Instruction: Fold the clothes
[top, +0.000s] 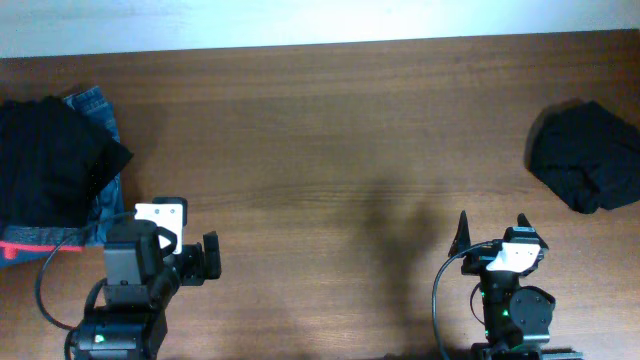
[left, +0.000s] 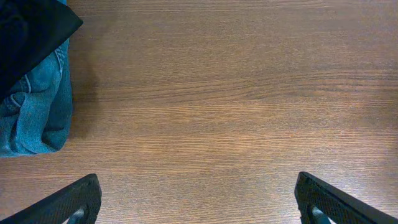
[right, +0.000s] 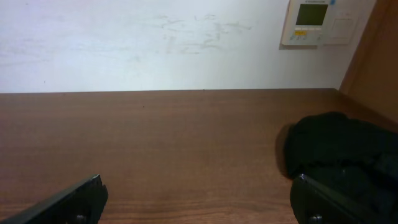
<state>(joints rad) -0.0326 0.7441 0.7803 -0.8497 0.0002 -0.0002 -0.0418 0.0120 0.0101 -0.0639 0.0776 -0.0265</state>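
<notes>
The black clothes (top: 45, 160) lie piled at the table's left edge, with a grey band and red-orange trim (top: 25, 246) at the near side. Their corner shows in the left wrist view (left: 31, 31). My left gripper (left: 199, 202) is open and empty over bare wood to the right of the pile; in the overhead view it (top: 165, 230) is close to the pile's near right corner. My right gripper (top: 492, 230) is open and empty at the near right, also seen in the right wrist view (right: 199, 199).
Blue denim jeans (top: 100, 115) lie under the black pile and show in the left wrist view (left: 37, 112). A second crumpled black cloth (top: 585, 155) sits at the far right, just ahead and right of my right gripper (right: 339, 149). A white wall with a control panel (right: 314, 22) is behind.
</notes>
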